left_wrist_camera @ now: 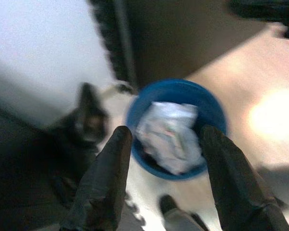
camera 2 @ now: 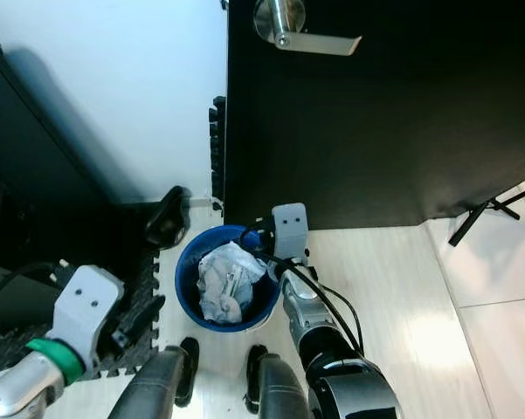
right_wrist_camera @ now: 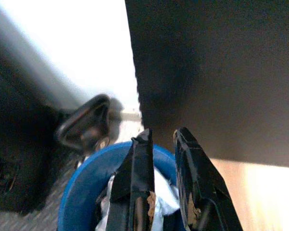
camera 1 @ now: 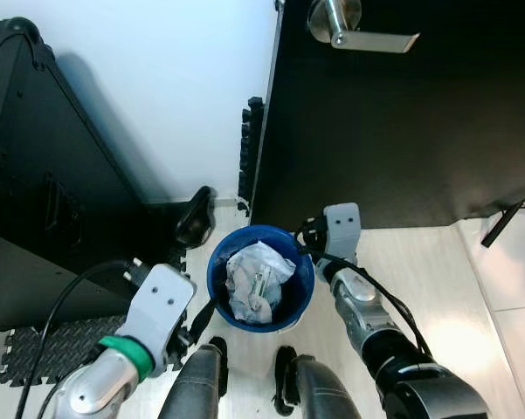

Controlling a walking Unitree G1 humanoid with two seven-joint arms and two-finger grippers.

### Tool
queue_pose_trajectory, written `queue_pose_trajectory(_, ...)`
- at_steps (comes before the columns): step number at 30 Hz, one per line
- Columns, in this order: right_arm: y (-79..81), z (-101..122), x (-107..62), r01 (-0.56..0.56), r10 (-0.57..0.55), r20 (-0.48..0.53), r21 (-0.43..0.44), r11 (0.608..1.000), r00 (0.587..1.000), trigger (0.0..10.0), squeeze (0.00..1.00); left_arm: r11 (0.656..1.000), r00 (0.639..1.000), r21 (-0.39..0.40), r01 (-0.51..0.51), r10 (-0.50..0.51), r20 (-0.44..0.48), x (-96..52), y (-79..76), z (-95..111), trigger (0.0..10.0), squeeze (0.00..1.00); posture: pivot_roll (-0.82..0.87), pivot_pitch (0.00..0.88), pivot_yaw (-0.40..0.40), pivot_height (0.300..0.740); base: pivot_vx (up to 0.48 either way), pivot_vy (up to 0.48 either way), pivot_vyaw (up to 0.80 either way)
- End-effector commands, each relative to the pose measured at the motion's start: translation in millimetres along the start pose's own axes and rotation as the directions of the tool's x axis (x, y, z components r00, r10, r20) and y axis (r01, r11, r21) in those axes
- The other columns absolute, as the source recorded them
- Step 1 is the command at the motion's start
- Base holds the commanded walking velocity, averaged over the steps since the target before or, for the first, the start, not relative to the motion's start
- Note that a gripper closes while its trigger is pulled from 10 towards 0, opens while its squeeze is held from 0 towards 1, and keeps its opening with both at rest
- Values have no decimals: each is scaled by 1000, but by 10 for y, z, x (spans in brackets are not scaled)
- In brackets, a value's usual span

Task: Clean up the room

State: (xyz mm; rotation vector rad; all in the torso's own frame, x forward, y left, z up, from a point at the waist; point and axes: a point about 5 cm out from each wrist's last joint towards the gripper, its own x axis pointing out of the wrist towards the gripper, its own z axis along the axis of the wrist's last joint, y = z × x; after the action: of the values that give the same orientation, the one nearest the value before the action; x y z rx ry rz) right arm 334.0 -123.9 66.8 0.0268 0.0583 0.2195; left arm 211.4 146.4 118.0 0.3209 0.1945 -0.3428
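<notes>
Door: a tall black door (camera 1: 402, 131) with a silver lever handle (camera 1: 358, 26) stands just behind the bin, open against the white wall (camera 1: 157, 78).
Case: a big black hard-shell case (camera 1: 44, 192) stands beside the bin on the robot's left, on a dark foam floor mat (camera 1: 52, 345).
Bin: the round blue plastic bin (camera 1: 260, 278) sits on the pale floor (camera 1: 419, 262) at the foot of the door, just ahead of the robot's feet.
Rubbish: a crumpled wad of white paper and plastic (camera 1: 258, 279) fills the bin nearly to the rim.
Right gripper: the right gripper (right_wrist_camera: 166, 192) hangs over the bin's rim on the door side, fingers nearly together with a thin gap, nothing between them.
Left gripper: the left gripper (left_wrist_camera: 166, 178) hovers on the bin's case side, fingers spread wide and empty.
Handling: the bin looks light and fairly stiff, its smooth wall likely slippery; the wad is soft and would spill if tipped.
Hold: pinching the rim, one finger inside and one outside, seems the safest grip, keeping the bin upright.
</notes>
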Motion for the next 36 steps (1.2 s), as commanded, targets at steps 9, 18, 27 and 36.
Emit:
queue_pose_trajectory(9, 82, 35, -200, -10, 7, 135, 25, 1000, 991, 10000, 0, 990, 980, 16, -140, 141, -142, 540, 28, -289, 10000, 0, 21, 32, 1, 708, 0, 0, 0)
queue_pose_trajectory(18, -81, 122, -177, 34, -33, 159, 1, 999, 987, 10000, 0, 983, 986, -87, -164, 164, 3, 866, 57, 17, 10000, 0, -25, 0, 4, 708, 0, 0, 0)
queue_pose_trajectory(27, -29, 181, -146, 12, -11, 160, -4, 1000, 987, 10000, 0, 980, 983, -107, -170, 175, 47, 952, 21, 83, 10000, 0, -17, 0, -5, 708, -147, 0, 0)
queue_pose_trajectory(36, -35, 172, -143, 11, -10, 152, -8, 1000, 988, 10000, 0, 981, 983, -109, -163, 171, 62, 991, 8, 65, 10000, 0, -19, 0, -4, 708, -350, 0, 0)
